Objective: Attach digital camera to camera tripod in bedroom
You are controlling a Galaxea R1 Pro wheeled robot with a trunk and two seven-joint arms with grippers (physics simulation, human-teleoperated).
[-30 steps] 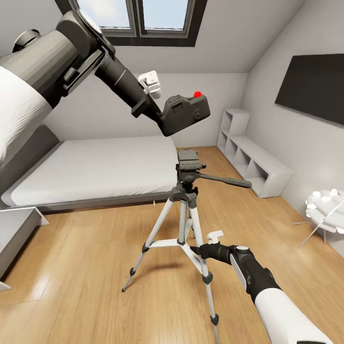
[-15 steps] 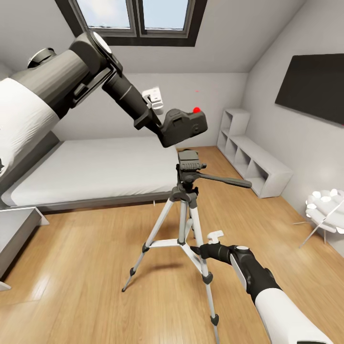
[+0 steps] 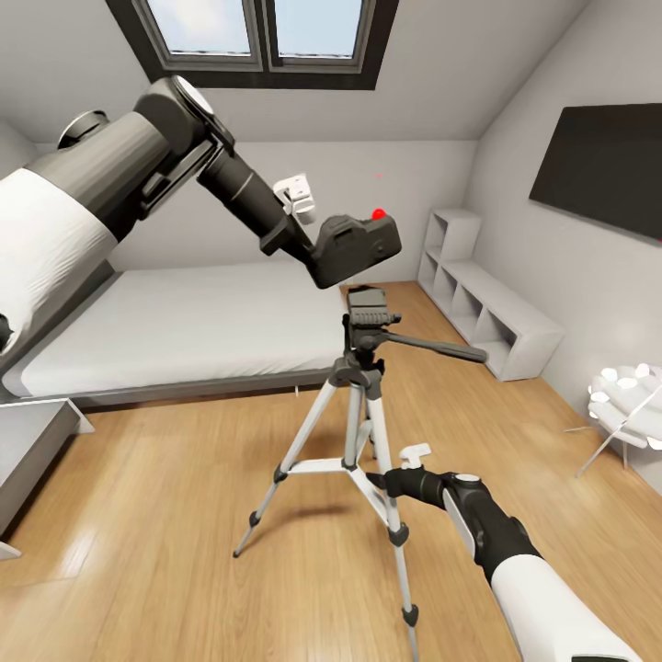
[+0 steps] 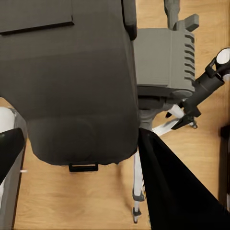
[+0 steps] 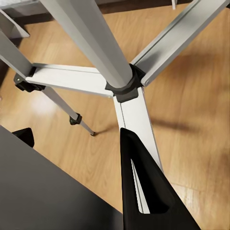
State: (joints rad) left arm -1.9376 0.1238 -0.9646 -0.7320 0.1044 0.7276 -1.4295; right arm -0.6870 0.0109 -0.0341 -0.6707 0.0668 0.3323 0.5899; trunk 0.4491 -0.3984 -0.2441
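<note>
My left gripper (image 3: 308,241) squeezes the digital camera (image 3: 357,247), just above the camera tripod (image 3: 362,391) head. My right gripper (image 3: 391,478) sits low by a leg brace; I cannot tell its opening. Bed (image 3: 184,326) behind, white shelf (image 3: 487,317) beside.

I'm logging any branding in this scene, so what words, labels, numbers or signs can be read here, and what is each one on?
None: no readable text shows in any view.
The small black compact digital camera in the left gripper shows plain dark faces and a red button, no lettering.
The silver-legged camera tripod with its black head carries no label or number.
The wall-mounted black TV is blank.
The right gripper by the tripod's brace bears no marking.
</note>
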